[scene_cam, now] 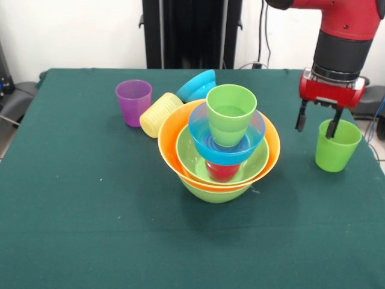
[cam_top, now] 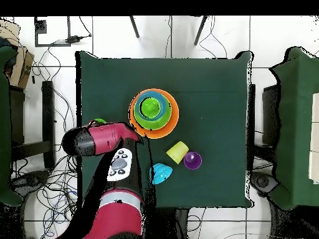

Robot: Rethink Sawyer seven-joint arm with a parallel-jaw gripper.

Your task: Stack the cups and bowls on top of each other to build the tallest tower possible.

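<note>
- Gripper (scene_cam: 317, 125) hangs over the light green cup (scene_cam: 336, 146) at the surface's (scene_cam: 78, 205) edge; fingers (scene_cam: 300, 117) spread, holding nothing, one at the cup's rim.
- Tower (scene_cam: 220, 150) mid-surface: green cup (scene_cam: 230, 113) tops a blue bowl (scene_cam: 227, 139).
- Purple cup (scene_cam: 133, 102), tipped yellow cup (scene_cam: 159, 114), blue bowl (scene_cam: 197, 85) behind it.

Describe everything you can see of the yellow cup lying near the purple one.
The yellow cup is a small, tapered tumbler of pale, ribbed plastic. It lies on its side on the green table, rim towards the purple cup and narrow base towards the blue bowl behind it. It looks to be close to both. Nothing is inside it, and the claw is far off.
</note>
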